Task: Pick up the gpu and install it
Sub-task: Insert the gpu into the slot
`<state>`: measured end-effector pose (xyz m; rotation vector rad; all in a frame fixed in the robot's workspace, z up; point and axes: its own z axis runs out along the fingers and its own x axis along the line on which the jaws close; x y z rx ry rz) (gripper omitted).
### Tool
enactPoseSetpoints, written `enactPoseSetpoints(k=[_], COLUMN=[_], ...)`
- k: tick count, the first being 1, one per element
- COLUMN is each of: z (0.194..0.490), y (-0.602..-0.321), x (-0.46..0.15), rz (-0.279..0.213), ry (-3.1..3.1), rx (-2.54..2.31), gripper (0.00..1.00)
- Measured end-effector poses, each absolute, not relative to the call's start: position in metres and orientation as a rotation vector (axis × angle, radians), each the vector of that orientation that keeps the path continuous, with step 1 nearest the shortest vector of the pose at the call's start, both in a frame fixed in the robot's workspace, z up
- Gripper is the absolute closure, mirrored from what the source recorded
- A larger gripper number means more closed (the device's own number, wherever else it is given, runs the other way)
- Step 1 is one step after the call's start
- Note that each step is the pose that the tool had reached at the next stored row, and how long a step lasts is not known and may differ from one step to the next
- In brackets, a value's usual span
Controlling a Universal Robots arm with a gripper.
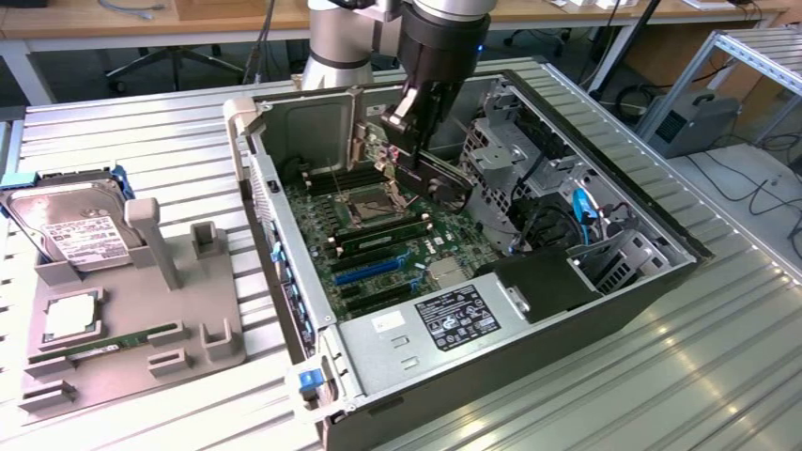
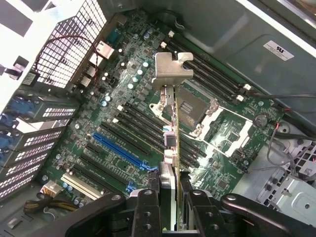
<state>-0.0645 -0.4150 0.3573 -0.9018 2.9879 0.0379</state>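
My gripper (image 1: 411,148) hangs inside the open computer case (image 1: 652,282), over the motherboard (image 1: 376,235). It is shut on the gpu (image 1: 449,180), a thin dark card held on edge above the board. In the wrist view the gpu (image 2: 171,133) shows edge-on, running from between my fingers (image 2: 148,207) out to its silvery end bracket (image 2: 172,69). The card floats over the CPU socket (image 2: 195,106) and the black memory slots, apart from the board. The blue expansion slot (image 2: 121,148) lies to one side of the card, not under it.
A grey fixture (image 1: 126,310) at the exterior view's left holds a hard drive (image 1: 75,230), a CPU (image 1: 69,319) and a green RAM stick (image 1: 107,343). In the case, the power supply (image 1: 457,315), drive cage (image 1: 501,160) and cables (image 1: 583,216) crowd the board.
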Motion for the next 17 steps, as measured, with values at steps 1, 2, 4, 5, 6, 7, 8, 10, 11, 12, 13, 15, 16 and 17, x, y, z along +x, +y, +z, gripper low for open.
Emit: enactPoseSetpoints(k=[1, 2, 4, 5, 6, 7, 8, 10, 11, 12, 13, 15, 16, 17], z=[0.3573, 0.3573, 0.3573, 0.3573, 0.3573, 0.3573, 0.3573, 0.3573, 0.3573, 0.3573, 0.3573, 0.3573, 0.3573, 0.3573], y=[-0.4150, -0.4150, -0.4150, -0.4150, -0.4150, -0.4150, -0.4150, -0.4150, -0.4150, -0.4150, -0.4150, -0.4150, -0.4150, -0.4150], x=[-0.0644, -0.0644, -0.0644, -0.0644, -0.0644, -0.0644, -0.0644, -0.0645, -0.0644, -0.0644, -0.0644, -0.0644, -0.0644, -0.0644], rz=[0.038, 0.038, 0.038, 0.038, 0.038, 0.038, 0.038, 0.038, 0.038, 0.038, 0.038, 0.039, 0.039, 0.039], ry=[2.987, 2.986, 2.984, 2.983, 2.982, 2.981, 2.979, 2.977, 2.976, 2.975, 2.973, 2.970, 2.969, 2.968], rx=[-0.905, -0.908, -0.914, -0.917, -0.922, -0.925, -0.930, -0.938, -0.941, -0.944, -0.950, -0.959, -0.962, -0.968], gripper=[0.73, 0.73, 0.73, 0.73, 0.73, 0.73, 0.73, 0.73, 0.73, 0.73, 0.73, 0.73, 0.73, 0.73])
